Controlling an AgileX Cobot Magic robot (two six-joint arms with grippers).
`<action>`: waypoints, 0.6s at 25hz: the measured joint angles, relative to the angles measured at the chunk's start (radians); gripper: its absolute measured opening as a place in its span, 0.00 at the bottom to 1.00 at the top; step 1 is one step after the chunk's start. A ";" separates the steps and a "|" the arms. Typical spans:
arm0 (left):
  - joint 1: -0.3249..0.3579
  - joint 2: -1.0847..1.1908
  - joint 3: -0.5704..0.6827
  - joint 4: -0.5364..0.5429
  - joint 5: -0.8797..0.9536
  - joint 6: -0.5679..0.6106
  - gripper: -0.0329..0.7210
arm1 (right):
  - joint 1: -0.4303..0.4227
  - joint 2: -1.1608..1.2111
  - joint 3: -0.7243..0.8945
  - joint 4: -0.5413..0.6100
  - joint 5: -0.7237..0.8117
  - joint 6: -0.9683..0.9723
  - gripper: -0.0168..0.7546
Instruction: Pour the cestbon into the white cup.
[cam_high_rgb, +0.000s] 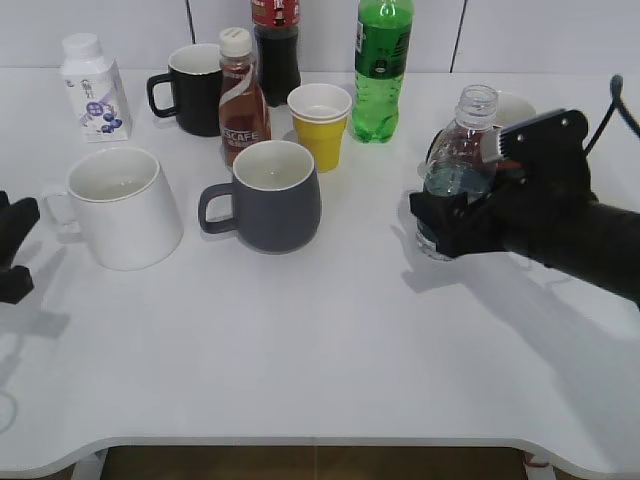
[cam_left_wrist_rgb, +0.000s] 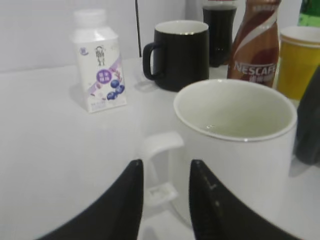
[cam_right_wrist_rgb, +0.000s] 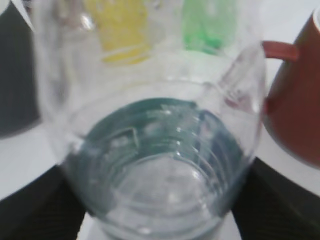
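The cestbon (cam_high_rgb: 455, 170), a clear ribbed bottle with a dark green label and no cap, stands upright at the right of the table. My right gripper (cam_high_rgb: 440, 225) is opening around its lower body. It fills the right wrist view (cam_right_wrist_rgb: 160, 150), with my fingers (cam_right_wrist_rgb: 157, 200) dark on both sides. The white cup (cam_high_rgb: 125, 210) stands upright at the left, its handle facing left. My left gripper (cam_high_rgb: 15, 240) is open and empty just left of that handle. In the left wrist view its fingers (cam_left_wrist_rgb: 165, 175) frame the handle of the cup (cam_left_wrist_rgb: 235, 150) without touching it.
A grey mug (cam_high_rgb: 265, 195) stands in the middle. Behind it are a yellow paper cup (cam_high_rgb: 320, 125), a Nescafe bottle (cam_high_rgb: 240, 95), a black mug (cam_high_rgb: 195, 90), a cola bottle (cam_high_rgb: 276, 50), a green soda bottle (cam_high_rgb: 382, 65) and a small white bottle (cam_high_rgb: 93, 88). A red-brown mug (cam_right_wrist_rgb: 300, 90) is beside the cestbon.
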 joint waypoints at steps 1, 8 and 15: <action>0.000 -0.015 0.000 0.000 0.001 0.000 0.36 | 0.000 -0.018 0.001 0.000 0.000 -0.001 0.81; 0.000 -0.287 -0.077 0.002 0.421 -0.091 0.36 | 0.000 -0.344 -0.019 -0.006 0.177 -0.016 0.82; -0.086 -0.801 -0.297 0.000 1.173 -0.127 0.47 | 0.000 -0.760 -0.028 -0.022 0.578 -0.001 0.82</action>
